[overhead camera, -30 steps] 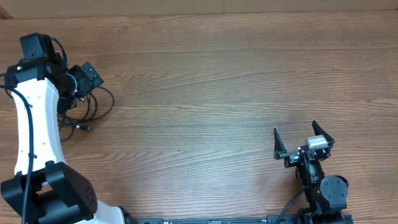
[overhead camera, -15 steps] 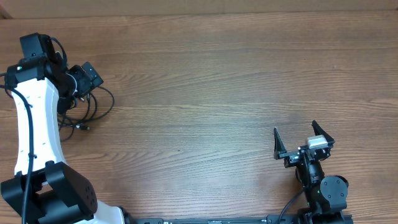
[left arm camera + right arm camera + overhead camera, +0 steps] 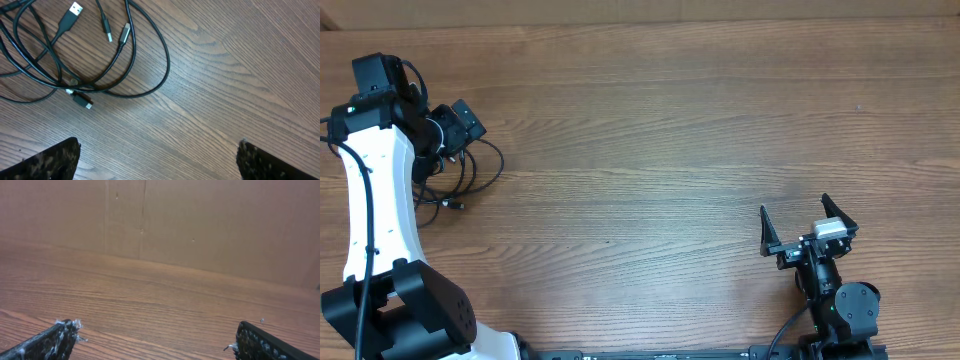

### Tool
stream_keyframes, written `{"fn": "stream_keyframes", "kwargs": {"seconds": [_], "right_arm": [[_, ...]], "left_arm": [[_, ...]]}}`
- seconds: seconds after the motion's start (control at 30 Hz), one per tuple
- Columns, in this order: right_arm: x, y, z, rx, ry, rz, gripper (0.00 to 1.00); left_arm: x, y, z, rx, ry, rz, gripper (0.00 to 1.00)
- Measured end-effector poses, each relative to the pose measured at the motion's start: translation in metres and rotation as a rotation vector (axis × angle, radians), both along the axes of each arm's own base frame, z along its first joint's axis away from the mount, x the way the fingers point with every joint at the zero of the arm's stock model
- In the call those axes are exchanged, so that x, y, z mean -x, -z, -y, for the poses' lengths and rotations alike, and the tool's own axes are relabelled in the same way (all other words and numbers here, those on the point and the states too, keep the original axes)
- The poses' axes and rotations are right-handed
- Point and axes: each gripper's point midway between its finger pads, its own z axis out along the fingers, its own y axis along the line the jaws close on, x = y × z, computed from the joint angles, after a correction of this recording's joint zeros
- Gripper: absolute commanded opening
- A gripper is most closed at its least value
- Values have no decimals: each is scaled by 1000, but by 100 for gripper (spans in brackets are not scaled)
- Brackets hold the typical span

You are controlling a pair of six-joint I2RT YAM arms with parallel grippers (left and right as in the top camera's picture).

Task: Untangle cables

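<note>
The cables lie in a loose black tangle on the wooden table at the far left, beside the white left arm. In the left wrist view the cables fill the upper left, looping over one another. A silver USB plug and small plug ends show among them. My left gripper hovers well above the tangle. Its jaws are open, with only bare wood between them. My right gripper sits far off at the front right, open and empty.
Thicker black cables run along the left arm. A brown cardboard wall stands behind the table's far edge. The right arm's base sits at the front edge.
</note>
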Motion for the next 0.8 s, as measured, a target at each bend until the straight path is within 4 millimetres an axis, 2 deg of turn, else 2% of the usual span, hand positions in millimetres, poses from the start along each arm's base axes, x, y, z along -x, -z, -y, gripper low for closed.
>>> {"fn": "stream_keyframes", "kwargs": {"seconds": [0.1,0.17,0.27,0.4,0.5,0.63,0.8], "right_arm": [[0,0,0,0,0,0,100],[0,0,0,-1,0,0,100],[0,0,0,0,0,0,100],[0,0,0,0,0,0,100],[0,0,0,0,0,0,100],[0,0,0,0,0,0,100],[0,0,0,0,0,0,100]], "left_arm": [[3,-15,1,-13,0,39,100],[7,-37,2,-33,0,97,100],[22,-83,7,-75,0,220,100],[53,-146,18,-136,0,402,99],[72,-176,25,-167,0,494,100],[84,-190,29,-184,0,543,100],[83,-189,28,-182,0,537,100]]}}
